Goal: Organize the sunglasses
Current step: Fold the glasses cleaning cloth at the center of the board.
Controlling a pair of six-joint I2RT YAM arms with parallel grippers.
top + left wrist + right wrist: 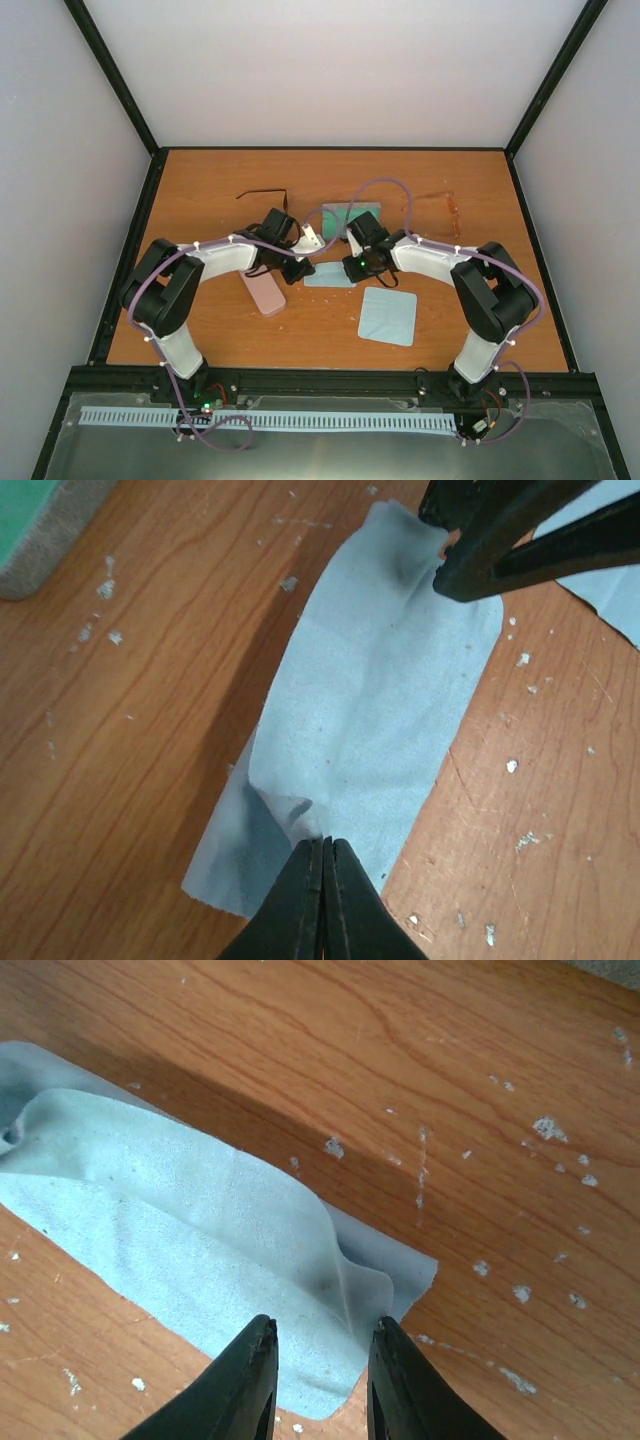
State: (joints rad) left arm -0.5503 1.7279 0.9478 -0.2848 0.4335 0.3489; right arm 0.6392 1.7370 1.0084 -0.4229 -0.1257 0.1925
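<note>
The left tool is clamped shut on the folded blue cloth, while the right tool stands parted astride the other end. The black sunglasses lie left of centre on the back half of the bench, long axis left-right, nearer the left arm. The reddish-brown sunglasses lie right of centre on the back half.

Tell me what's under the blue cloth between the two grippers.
The wooden table shows all around the folded cloth, and its own lower layer peeks out at the edge. Whatever lies directly beneath it is covered, so I can't tell.
</note>
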